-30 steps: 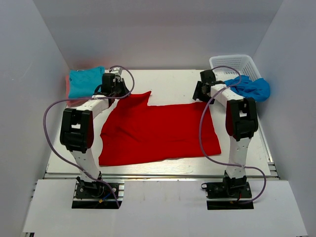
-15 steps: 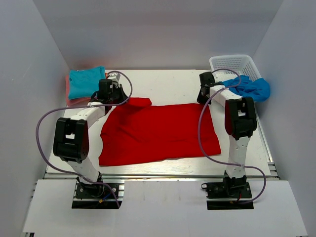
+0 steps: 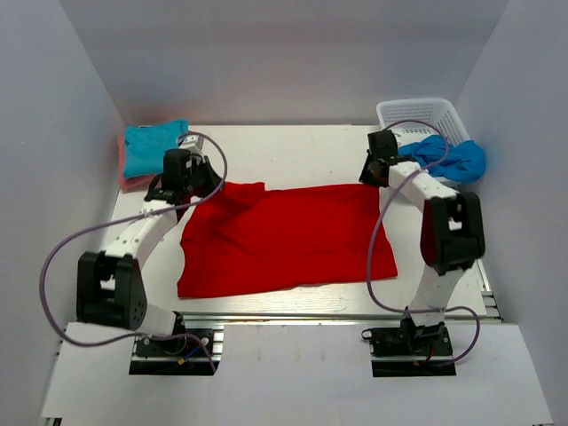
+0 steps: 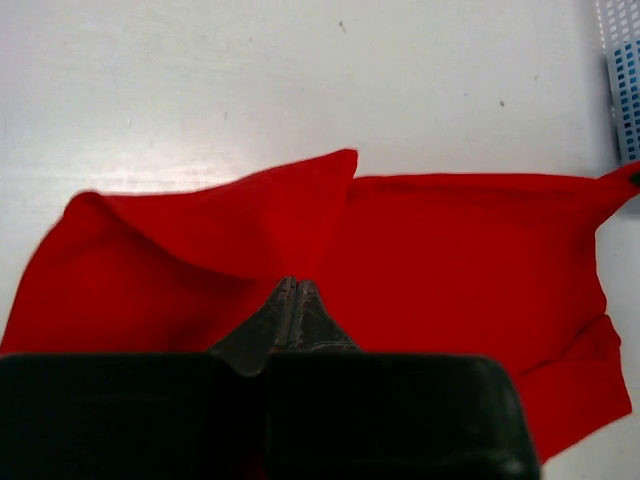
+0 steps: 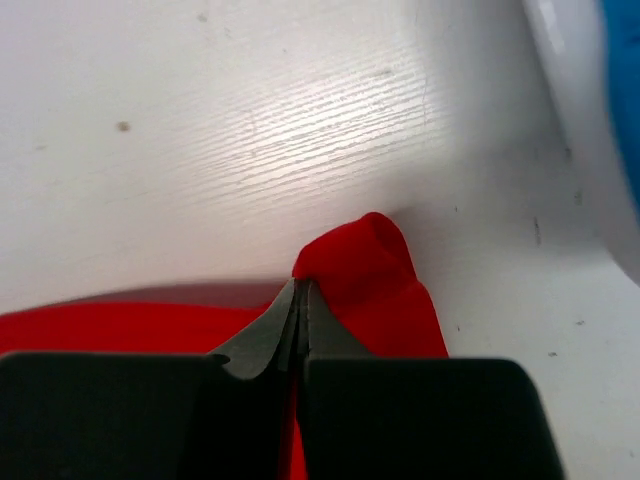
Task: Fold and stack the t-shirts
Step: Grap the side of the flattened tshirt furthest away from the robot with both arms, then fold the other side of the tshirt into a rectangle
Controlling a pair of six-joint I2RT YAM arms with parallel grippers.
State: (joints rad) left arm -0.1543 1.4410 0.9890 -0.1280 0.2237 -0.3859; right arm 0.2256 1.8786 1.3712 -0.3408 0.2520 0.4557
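Observation:
The big red t-shirt (image 3: 284,235) lies spread across the middle of the table. My left gripper (image 3: 200,184) is shut on its far left part, and in the left wrist view the closed tips (image 4: 292,283) pinch the red cloth (image 4: 440,250) under a raised flap. My right gripper (image 3: 374,179) is at the shirt's far right corner. In the right wrist view it (image 5: 301,290) is shut on a bunched fold of red cloth (image 5: 370,260). A folded turquoise t-shirt (image 3: 153,145) lies on an orange-pink one (image 3: 129,177) at the far left.
A white mesh basket (image 3: 424,114) stands at the far right corner, with a blue cloth (image 3: 454,158) hanging over its near rim. The grey walls close in on both sides. Purple cables loop off both arms.
My right gripper has closed on the red shirt's far right corner. My left gripper has drawn back toward the near left with the cloth, so the raised flap is lower and shorter.

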